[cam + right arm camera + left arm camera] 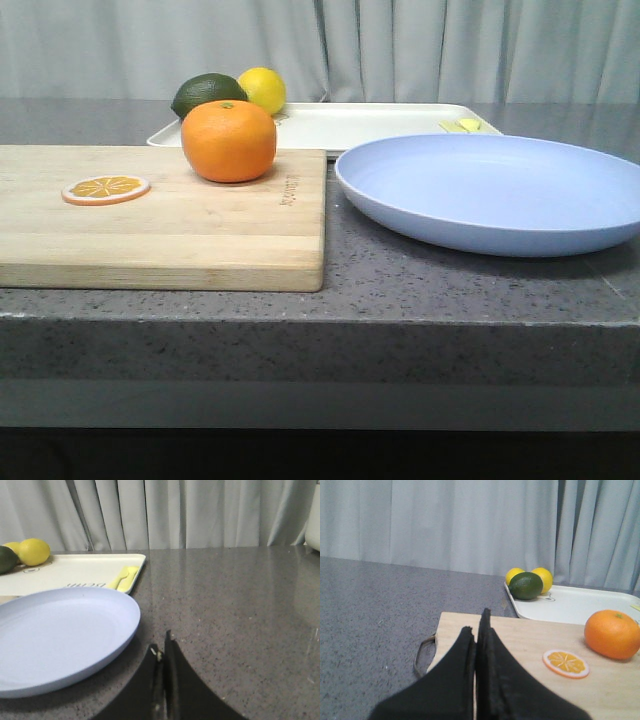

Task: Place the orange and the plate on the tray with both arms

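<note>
We log the left pincer with jaws pressed together, empty, over the near end of the cutting board; the orange sits farther along the board, well apart. The plate lies right of the board, the closed right pincer beside its rim. The tray lies toward the worktop's far edge. Only the wrist views show pincers.
</note>
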### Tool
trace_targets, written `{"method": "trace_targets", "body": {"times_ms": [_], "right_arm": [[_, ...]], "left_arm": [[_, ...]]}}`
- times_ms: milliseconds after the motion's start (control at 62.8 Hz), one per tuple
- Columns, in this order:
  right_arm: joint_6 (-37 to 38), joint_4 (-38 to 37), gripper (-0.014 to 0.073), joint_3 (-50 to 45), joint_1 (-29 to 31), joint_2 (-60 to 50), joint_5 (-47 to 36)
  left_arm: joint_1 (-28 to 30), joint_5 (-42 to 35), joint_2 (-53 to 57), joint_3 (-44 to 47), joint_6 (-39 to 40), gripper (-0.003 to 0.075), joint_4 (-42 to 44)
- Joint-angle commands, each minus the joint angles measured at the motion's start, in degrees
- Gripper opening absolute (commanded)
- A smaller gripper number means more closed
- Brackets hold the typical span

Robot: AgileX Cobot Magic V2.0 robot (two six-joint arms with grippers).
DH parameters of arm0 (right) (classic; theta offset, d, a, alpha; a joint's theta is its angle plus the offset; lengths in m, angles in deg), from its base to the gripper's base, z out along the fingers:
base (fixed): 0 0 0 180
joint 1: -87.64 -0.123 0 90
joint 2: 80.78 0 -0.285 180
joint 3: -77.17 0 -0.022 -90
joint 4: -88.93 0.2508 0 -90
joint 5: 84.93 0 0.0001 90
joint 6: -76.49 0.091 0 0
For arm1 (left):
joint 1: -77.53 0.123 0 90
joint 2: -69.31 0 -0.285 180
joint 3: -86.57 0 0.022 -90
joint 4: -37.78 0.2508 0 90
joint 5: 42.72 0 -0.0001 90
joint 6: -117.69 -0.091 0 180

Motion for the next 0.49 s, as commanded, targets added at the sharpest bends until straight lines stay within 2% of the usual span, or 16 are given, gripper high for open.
{"method": "trace_targets", "body": {"times_ms": [0,143,318,478], "right_arm": [[0.0,-0.9,-0.0118,6.6,0.3,-0.6,-0.3],[-0.6,-1.4,-0.0118,16.3,0.3,2.9,5.2],[-1.1,-2.9,-0.0118,28.8,0.3,12.2,11.4],[-1.1,-2.9,-0.0118,38.5,0.3,21.8,21.9]], "left_arm": [[-0.4,0.7,-0.5,-8.1,0.0,-0.0020,-0.8],[-0.4,8.4,-6.3,-19.5,0.0,-0.0020,-0.1],[-0.4,17.3,-18.1,-35.5,0.0,-0.0020,0.4],[-0.4,20.4,-26.6,-43.8,0.0,-0.0020,0.4]]}}
